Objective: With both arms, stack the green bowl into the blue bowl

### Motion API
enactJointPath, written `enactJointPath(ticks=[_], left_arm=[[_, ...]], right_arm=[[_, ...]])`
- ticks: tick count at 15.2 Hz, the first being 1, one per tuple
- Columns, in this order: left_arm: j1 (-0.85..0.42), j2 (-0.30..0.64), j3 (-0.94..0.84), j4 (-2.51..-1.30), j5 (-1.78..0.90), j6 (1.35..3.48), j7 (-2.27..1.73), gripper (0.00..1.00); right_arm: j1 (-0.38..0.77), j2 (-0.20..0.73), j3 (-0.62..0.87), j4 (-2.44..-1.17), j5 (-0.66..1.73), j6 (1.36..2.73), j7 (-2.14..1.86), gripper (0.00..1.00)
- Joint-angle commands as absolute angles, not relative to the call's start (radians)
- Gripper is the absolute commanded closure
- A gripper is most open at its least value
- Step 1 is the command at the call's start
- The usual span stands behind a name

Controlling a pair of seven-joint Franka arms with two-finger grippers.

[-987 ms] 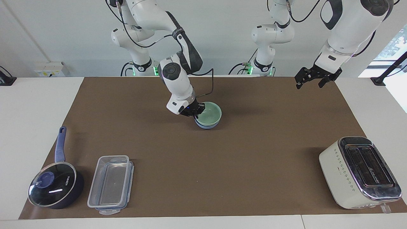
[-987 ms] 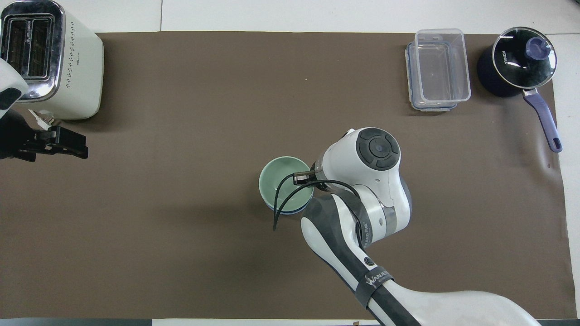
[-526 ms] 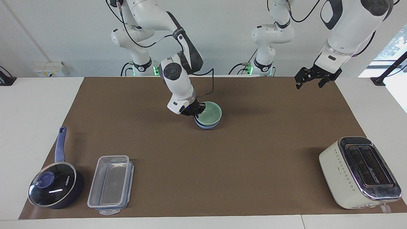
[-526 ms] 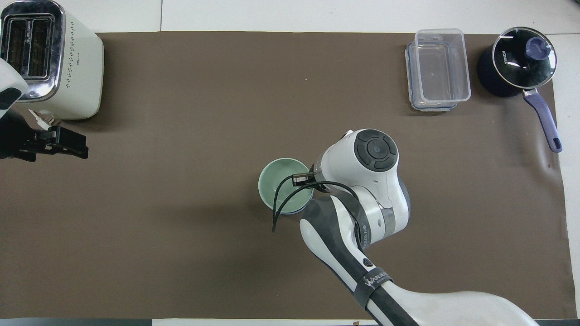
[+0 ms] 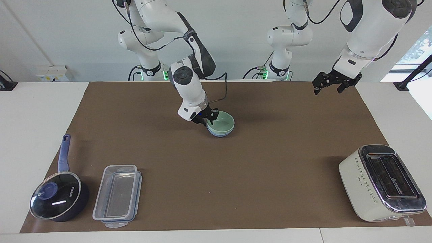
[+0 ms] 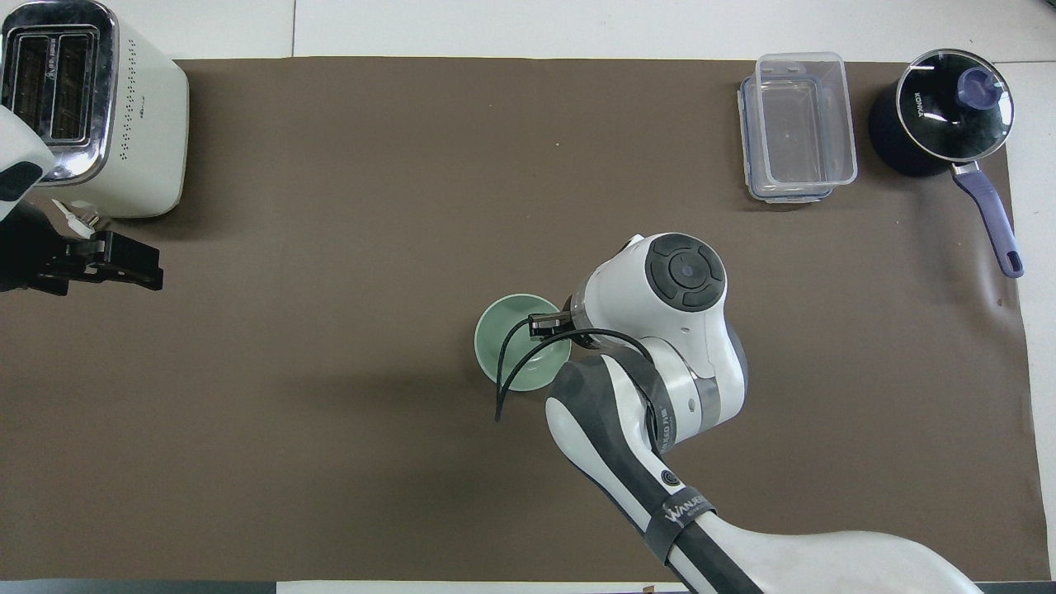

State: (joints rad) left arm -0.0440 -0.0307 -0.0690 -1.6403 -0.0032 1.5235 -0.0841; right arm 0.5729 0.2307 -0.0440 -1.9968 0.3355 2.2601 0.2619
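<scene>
The green bowl (image 5: pixel 222 123) sits nested in the blue bowl (image 5: pixel 218 134) in the middle of the brown mat; only the blue bowl's lower wall shows. In the overhead view the green bowl (image 6: pixel 511 346) covers the blue one. My right gripper (image 5: pixel 209 118) is at the green bowl's rim on the right arm's side, open, with its fingers astride the rim; it also shows in the overhead view (image 6: pixel 546 323). My left gripper (image 5: pixel 328 88) hangs open and empty in the air over the mat's corner at the left arm's end; in the overhead view (image 6: pixel 140 266) it is beside the toaster.
A white toaster (image 5: pixel 381 182) stands far from the robots at the left arm's end. A clear lidded container (image 5: pixel 118 195) and a dark blue saucepan with glass lid (image 5: pixel 57 199) stand far from the robots at the right arm's end.
The green bowl has dropped from a slightly raised, tilted hold down into the blue bowl. My right gripper has let go of it and stays at the rim. The left arm has barely moved.
</scene>
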Motion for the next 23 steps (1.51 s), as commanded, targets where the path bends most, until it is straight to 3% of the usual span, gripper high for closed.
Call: enactJointPath(ticks=[1,6,7,8,13,15,18,21,23], left_arm=[[-0.032,-0.057,-0.069,-1.669,-0.023,1.546,-0.072,0.00],[-0.034,-0.057,-0.069,-1.671,-0.023,1.546,-0.072,0.00],[-0.037,-0.055,-0.069,-1.669,-0.023,1.546,-0.072,0.00],[-0.038,-0.057,-0.069,-1.670,-0.023,1.546,-0.072,0.00],[-0.041,-0.057,-0.069,-1.671,-0.023,1.546,-0.072,0.00],[-0.044,-0.057,-0.071,-1.671,-0.023,1.551,-0.075,0.00],[-0.046,-0.057,-0.074,-1.672,-0.026,1.554,-0.077,0.00],[-0.046,-0.057,-0.074,-1.672,-0.028,1.552,-0.077,0.00],[-0.045,-0.057,-0.074,-1.672,-0.032,1.552,-0.075,0.00]], right_arm=[[0.555,0.219,-0.049,-1.968,0.344,2.231,0.236,0.41],[0.381,0.206,-0.054,-1.729,0.169,1.926,0.232,0.39],[0.355,0.206,-0.054,-1.688,0.135,1.874,0.230,0.31],[0.330,0.199,-0.057,-1.646,0.102,1.806,0.223,0.03],[0.140,0.172,-0.058,-1.411,0.012,1.505,0.085,0.00],[0.106,0.146,-0.058,-1.391,-0.035,1.445,0.028,0.00],[0.094,0.092,-0.058,-1.463,-0.060,1.407,-0.011,0.00],[0.097,0.019,-0.051,-1.575,-0.057,1.439,-0.009,0.00],[0.080,0.017,-0.046,-1.578,-0.049,1.465,-0.021,0.00]])
